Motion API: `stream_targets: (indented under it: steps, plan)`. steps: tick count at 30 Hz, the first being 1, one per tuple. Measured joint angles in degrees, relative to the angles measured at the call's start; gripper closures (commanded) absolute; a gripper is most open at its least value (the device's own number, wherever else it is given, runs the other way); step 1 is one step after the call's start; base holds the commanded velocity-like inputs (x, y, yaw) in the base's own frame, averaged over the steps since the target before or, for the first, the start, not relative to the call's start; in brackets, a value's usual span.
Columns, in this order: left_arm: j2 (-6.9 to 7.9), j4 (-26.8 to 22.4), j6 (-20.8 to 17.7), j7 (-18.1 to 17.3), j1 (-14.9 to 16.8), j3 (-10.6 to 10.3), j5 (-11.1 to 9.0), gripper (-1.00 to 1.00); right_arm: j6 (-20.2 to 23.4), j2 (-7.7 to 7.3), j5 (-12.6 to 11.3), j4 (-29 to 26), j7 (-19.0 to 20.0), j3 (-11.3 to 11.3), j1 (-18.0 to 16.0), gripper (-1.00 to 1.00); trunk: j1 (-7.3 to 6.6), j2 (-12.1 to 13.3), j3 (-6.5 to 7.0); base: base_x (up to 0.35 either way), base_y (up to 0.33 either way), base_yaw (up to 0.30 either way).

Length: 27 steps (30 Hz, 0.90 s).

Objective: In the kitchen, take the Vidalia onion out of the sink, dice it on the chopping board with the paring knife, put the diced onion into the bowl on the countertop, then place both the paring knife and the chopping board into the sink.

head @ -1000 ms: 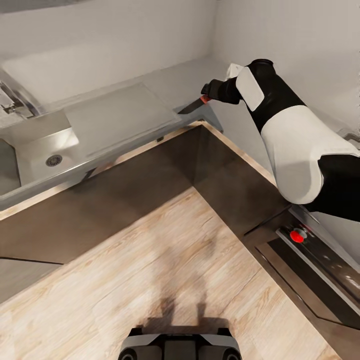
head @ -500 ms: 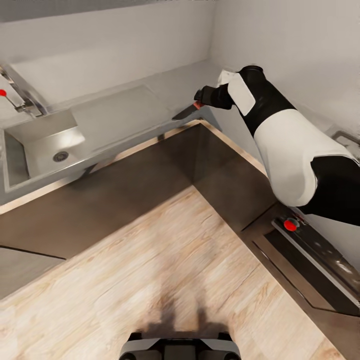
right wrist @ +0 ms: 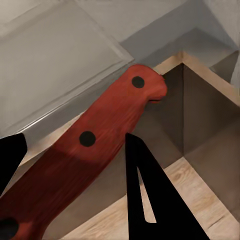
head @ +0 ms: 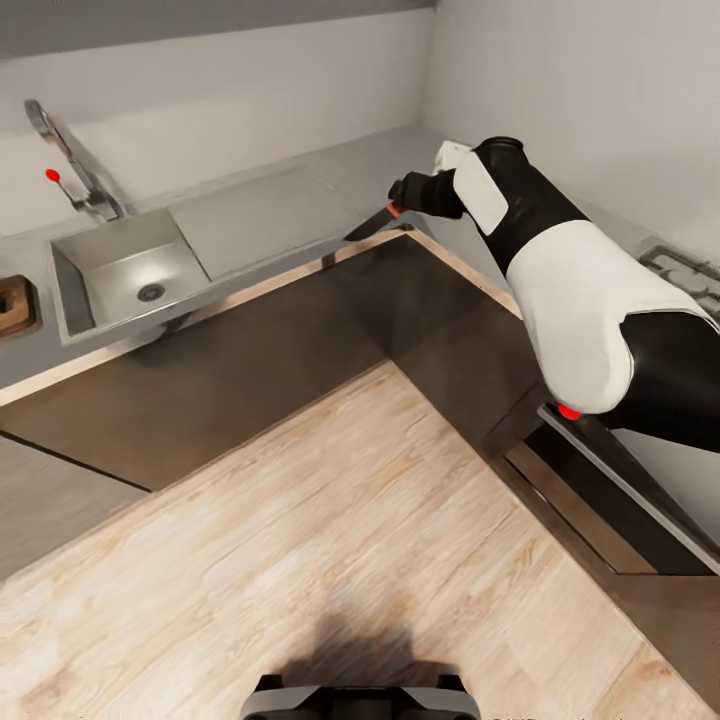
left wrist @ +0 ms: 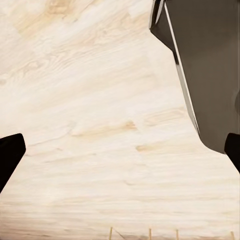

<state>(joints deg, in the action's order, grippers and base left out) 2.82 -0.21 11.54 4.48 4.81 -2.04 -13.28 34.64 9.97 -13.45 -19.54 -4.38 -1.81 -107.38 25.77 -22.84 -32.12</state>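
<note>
One claw, right gripper (head: 400, 205), clamps paring knife (head: 372, 222).

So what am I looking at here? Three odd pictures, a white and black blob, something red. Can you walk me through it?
It is a simulated kitchen seen by a two-armed robot on wheels. The big picture comes from a camera on its head, looking down. The white and black shape is its right arm, and the right gripper is shut on the paring knife above the corner of the grey countertop. To the left lies the sink with its tap, and the chopping board peeks in at the edge. The other two pictures come from cameras at each wrist. One shows the knife's red handle close up. The other looks past the left gripper's open jaws at the wooden floor.
</note>
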Motion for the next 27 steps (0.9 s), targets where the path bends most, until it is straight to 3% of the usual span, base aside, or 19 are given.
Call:
stream_targets:
  steps: [17,27]
  plan:
    - [-0.18,-0.02,0.05,0.00,-0.01,0.00,0.00,-1.00,-0.34,0.01,0.20,0.27,0.04,0.46,-0.01,1.00,-0.02,0.00,1.05,-0.008,0.001,0.235]
    - [-0.12,-0.02,0.05,0.04,-0.01,0.00,0.00,-1.00,-0.34,0.03,0.18,0.43,0.17,2.43,0.00,1.00,-0.02,0.00,1.51,0.000,0.000,0.260]
